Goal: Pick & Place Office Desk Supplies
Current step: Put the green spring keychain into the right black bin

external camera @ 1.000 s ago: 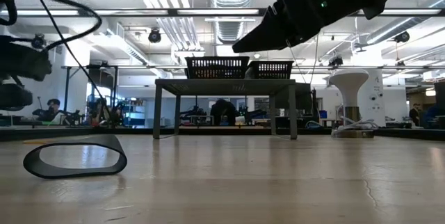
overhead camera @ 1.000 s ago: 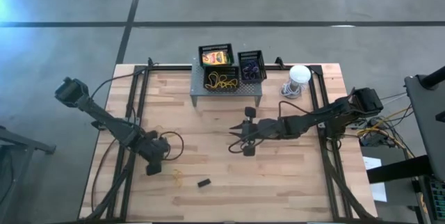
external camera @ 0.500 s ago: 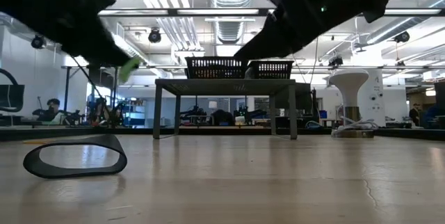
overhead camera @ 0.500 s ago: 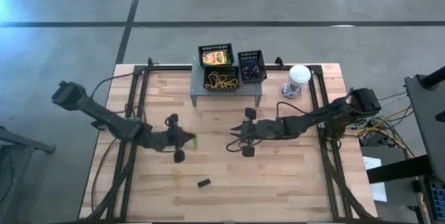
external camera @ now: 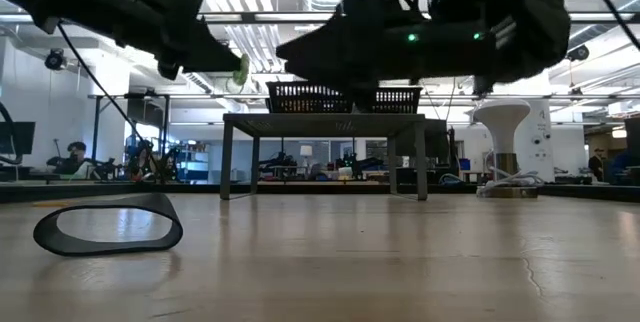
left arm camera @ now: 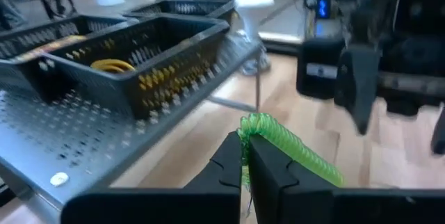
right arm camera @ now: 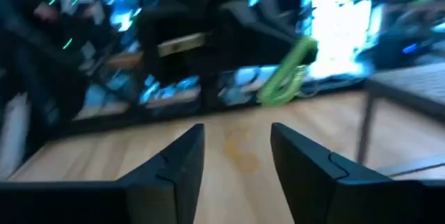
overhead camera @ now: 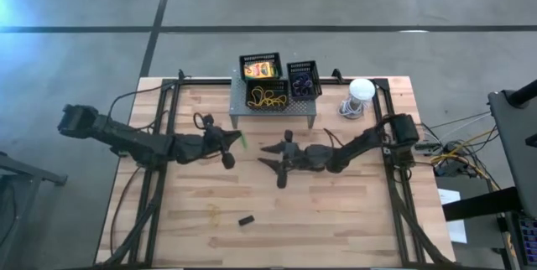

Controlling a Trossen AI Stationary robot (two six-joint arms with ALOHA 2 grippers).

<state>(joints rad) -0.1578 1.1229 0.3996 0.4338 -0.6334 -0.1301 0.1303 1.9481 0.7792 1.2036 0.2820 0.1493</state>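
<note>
on the left of the wooden worktop point(overhead camera: 352, 220), the left arm stretches in from the edge toward the middle, raised above the surface. the left gripper point(overhead camera: 232, 141) has its fingers point(left arm camera: 268, 172) pressed together on a green rubber band point(left arm camera: 288, 144), which sticks out past the fingertips as a twisted strand and hangs in the air just short of the grey perforated shelf point(overhead camera: 273, 112). in the low view the same band shows as a pale green tip at the end of the left arm, well above the wood.

lower down on the worktop, a yellow rubber band point(overhead camera: 213, 212) lies flat near the front, and just to its right a black rubber band point(external camera: 108, 230) lies on the wood close to the low camera, standing on its edge as an open loop.

at the back middle, the shelf carries 3 black lattice baskets. the rear-left basket point(overhead camera: 260, 59) holds an orange crayon box point(overhead camera: 261, 70); the basket in front of it point(overhead camera: 267, 105) holds yellow rubber bands point(overhead camera: 267, 97); the right-hand basket point(overhead camera: 304, 68) holds purple bands point(overhead camera: 303, 85).

in front of the shelf, the right gripper point(overhead camera: 270, 154) points toward the left gripper, its fingers point(right arm camera: 174, 172) spread apart with nothing between them; the green band shows beyond them in its wrist view. the right arm runs back to the worktop's right side.

right of the shelf stands a white round object point(overhead camera: 361, 90) with a coiled cord at its foot.
</note>
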